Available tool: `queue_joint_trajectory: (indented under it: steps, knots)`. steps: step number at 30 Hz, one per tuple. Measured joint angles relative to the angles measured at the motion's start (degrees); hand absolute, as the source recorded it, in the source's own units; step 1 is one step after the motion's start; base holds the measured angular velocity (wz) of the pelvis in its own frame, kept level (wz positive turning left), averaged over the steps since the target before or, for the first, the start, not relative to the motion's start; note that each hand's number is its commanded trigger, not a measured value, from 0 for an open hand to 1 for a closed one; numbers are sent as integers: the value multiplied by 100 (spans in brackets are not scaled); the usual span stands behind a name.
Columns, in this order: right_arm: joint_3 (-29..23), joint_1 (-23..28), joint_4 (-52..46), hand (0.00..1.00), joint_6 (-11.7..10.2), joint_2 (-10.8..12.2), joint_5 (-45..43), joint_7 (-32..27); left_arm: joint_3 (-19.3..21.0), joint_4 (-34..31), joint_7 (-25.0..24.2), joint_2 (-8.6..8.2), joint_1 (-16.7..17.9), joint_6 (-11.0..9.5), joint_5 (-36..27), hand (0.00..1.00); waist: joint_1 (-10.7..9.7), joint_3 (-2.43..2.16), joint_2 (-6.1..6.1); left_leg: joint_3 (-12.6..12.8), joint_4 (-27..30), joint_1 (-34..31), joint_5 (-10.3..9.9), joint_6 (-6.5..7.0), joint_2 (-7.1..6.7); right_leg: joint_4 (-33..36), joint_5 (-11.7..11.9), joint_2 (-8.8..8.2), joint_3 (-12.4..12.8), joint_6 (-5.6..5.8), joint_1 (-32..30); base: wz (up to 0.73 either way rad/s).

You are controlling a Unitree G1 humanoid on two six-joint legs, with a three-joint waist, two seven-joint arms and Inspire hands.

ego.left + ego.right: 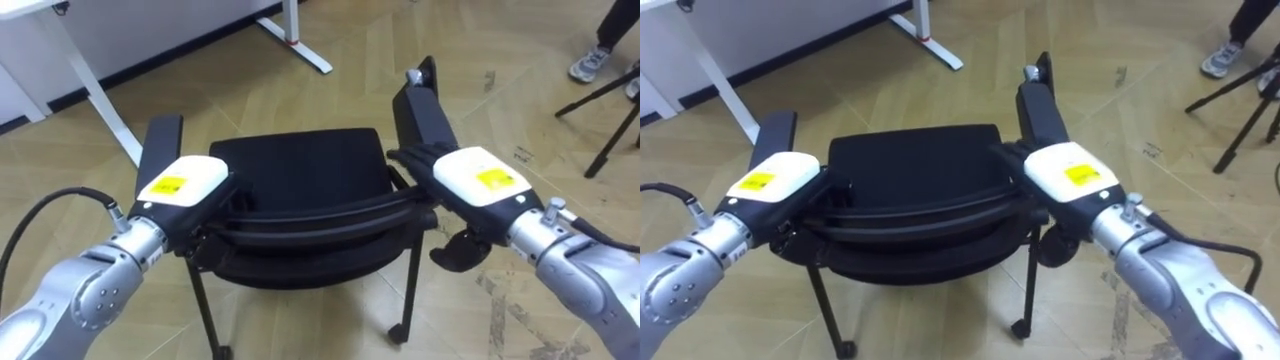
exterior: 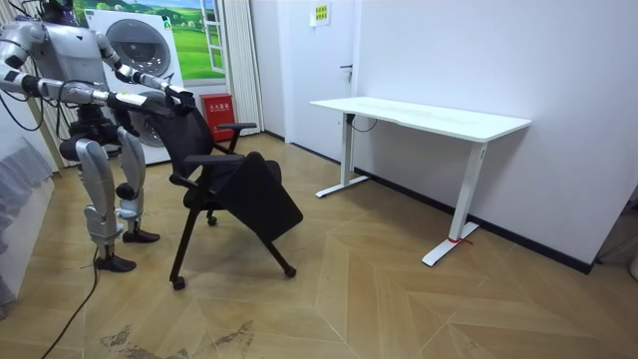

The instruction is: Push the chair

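Standing behind the black chair (image 1: 290, 170) on the wood floor (image 1: 320, 335), the robot rests its left robot hand (image 1: 180, 183) on the left end of the backrest's top edge. Its dark fingers blend into the black frame, so their grip cannot be told. The right robot hand (image 1: 478, 178) lies likewise on the right end, its grip equally unclear.
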Motion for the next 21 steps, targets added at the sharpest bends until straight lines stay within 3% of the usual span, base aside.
queue_joint_trajectory:
  steps: [5, 13, 14, 15, 16, 20, 21]
  knots:
    - [293, -29, -198, 0, -36, 2, 40, -13, -175, -1, 8, -4, -144, -24, 0, 100, 174, 5, -7, -17, -4, -1, 0, 0, 4, 1, 0, 3, -16, 0, -1, 2]
    - [436, -31, -189, 0, -107, 2, 48, -12, -258, -65, 28, -3, -199, -245, 2, 100, 249, 43, -41, -159, -37, -4, 0, 0, 3, 3, 0, -3, -149, 0, 39, 10]
    - [436, -31, -189, 22, -106, 1, 48, -13, -286, -71, 35, -3, -213, -245, 6, 100, 260, 44, -41, -162, -37, -4, 0, 0, 3, 6, 0, -2, -148, 0, 40, 11]
    - [436, -31, -190, 49, -106, 4, 44, -16, -345, -73, 48, -8, -254, -249, 10, 100, 291, 49, -33, -172, -37, -3, 0, 0, 3, 14, 0, -2, -150, 0, 41, 5]
    - [438, -31, -190, 99, -106, 16, 44, -20, -377, -73, 61, -19, -275, -271, 10, 100, 328, 55, -33, -178, -37, -4, 0, 0, 3, 12, 0, -2, -148, 0, 41, 0]
    - [549, -31, -190, 100, -101, 26, 46, -34, -470, -137, 117, -19, -276, -284, 11, 100, 361, 70, -14, -317, -37, 10, 2, 3, 10, 128, -6, 11, -155, 7, 5, 7]
    - [563, -34, -188, 100, -104, 30, 46, -36, -499, -141, 136, -24, -277, -287, 13, 100, 383, 104, 30, -507, -45, 66, 15, 20, 79, 475, -47, 33, -174, 19, -169, -4]
